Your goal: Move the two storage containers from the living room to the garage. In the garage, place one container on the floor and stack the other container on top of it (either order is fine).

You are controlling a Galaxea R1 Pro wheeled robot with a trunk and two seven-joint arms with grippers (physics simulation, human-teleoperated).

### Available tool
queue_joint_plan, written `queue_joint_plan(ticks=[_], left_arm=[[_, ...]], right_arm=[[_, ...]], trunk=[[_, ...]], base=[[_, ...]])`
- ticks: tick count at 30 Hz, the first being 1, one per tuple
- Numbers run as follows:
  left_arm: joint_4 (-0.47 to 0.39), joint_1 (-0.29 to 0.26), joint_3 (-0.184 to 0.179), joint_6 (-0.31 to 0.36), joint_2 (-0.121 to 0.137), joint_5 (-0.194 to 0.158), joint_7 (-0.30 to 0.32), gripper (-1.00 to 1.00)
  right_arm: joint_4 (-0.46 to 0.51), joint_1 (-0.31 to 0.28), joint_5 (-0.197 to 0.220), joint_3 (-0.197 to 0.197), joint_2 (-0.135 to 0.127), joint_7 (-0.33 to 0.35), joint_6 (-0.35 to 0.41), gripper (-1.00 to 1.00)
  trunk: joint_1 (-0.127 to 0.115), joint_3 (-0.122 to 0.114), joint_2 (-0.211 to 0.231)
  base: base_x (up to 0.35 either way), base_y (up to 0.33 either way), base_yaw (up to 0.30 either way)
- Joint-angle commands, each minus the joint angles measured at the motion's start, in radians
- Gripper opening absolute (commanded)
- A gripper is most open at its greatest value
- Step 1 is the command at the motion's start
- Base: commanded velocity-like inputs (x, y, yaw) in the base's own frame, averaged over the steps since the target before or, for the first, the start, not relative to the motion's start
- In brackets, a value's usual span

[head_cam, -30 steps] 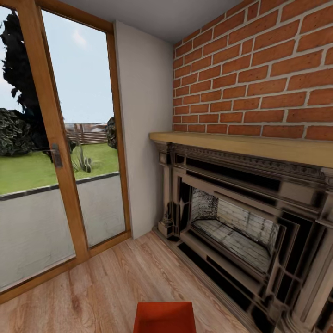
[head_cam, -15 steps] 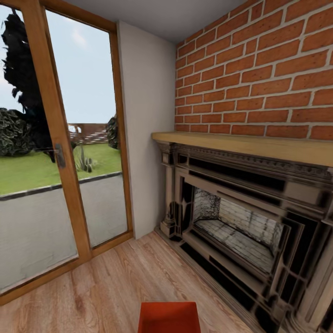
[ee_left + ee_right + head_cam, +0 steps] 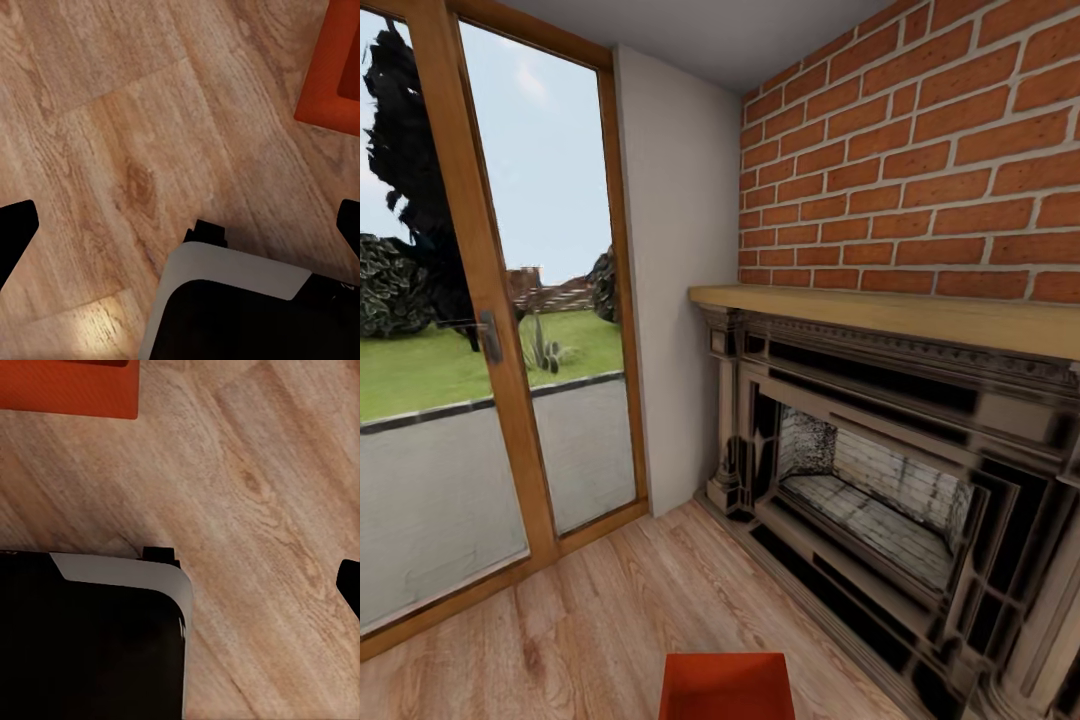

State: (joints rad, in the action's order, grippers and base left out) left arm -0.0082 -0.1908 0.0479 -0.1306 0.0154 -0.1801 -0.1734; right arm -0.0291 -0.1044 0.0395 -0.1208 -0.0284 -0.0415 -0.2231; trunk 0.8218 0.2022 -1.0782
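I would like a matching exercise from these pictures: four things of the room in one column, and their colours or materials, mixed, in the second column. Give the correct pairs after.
Things:
1. storage container
2. wall above the fireplace
3. floor
4. frame of the glass door

Descriptions:
A. red brick
B. light wood planks
C. plain orange-red
D. brown wood, with a dark handle

Pairs: 1-C, 2-A, 3-B, 4-D
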Motion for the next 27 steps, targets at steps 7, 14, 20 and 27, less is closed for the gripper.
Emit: queue_joint_plan(ticks=[7,14,20,27], left_arm=[[0.001,-0.001,0.004,-0.004,0.000,-0.003,0.001,1.00],[0.001,-0.001,0.004,-0.004,0.000,-0.002,0.002,1.00],[0.001,-0.001,0.004,-0.004,0.000,-0.002,0.002,1.00],[0.001,-0.001,0.003,-0.004,0.000,-0.002,0.002,1.00]], right_arm=[[-0.003,-0.001,0.001,-0.009,-0.005,-0.002,-0.007,1.00],[-0.003,-0.001,0.000,-0.010,-0.005,-0.001,-0.008,1.00],[-0.003,-0.001,-0.001,-0.010,-0.005,-0.001,-0.008,1.00],[-0.003,-0.001,-0.001,-0.010,-0.005,-0.001,-0.008,1.00]], trunk=[[0.000,0.009,-0.001],[0.000,0.019,-0.001],[0.000,0.029,-0.001],[0.000,0.040,-0.001]], base=[[0.000,0.000,0.000],[0.000,0.000,0.000],[0.000,0.000,0.000],[0.000,-0.126,0.000]])
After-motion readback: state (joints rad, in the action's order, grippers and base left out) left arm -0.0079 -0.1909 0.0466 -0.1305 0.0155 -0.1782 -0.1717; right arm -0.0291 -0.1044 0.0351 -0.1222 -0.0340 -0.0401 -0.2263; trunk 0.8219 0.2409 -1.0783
